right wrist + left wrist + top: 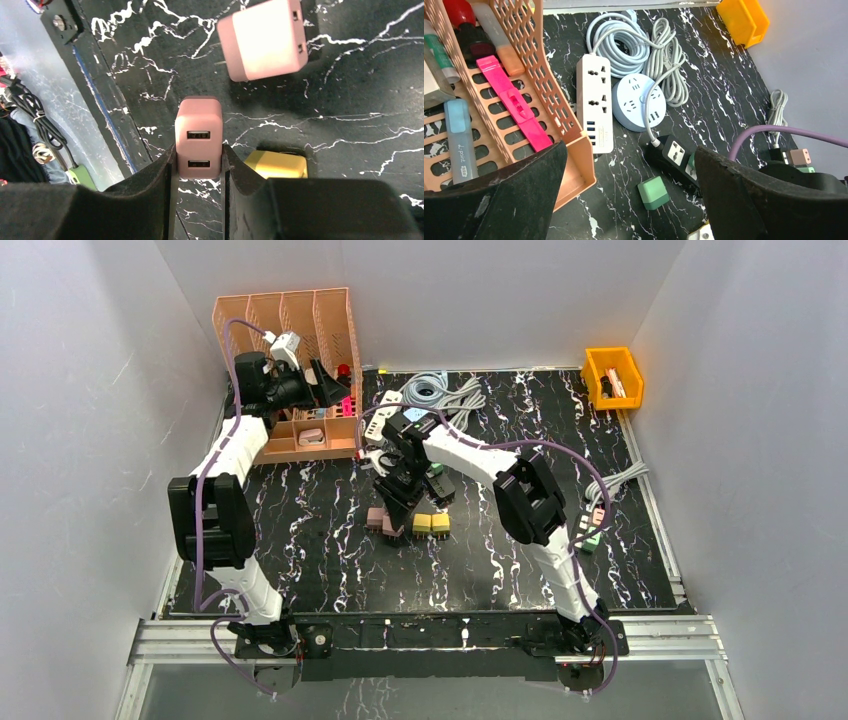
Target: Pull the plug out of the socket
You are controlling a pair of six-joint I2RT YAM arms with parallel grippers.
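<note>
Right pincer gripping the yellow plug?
No, the right pincer is shut on the pink USB charger; the yellow plug lies beside it.

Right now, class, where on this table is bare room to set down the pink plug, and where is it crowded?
Bare: the front-left table between the left arm and the yellow plugs; also between the grey cables and yellow bin. Crowded: around the power strips beside the orange organizer.
</note>
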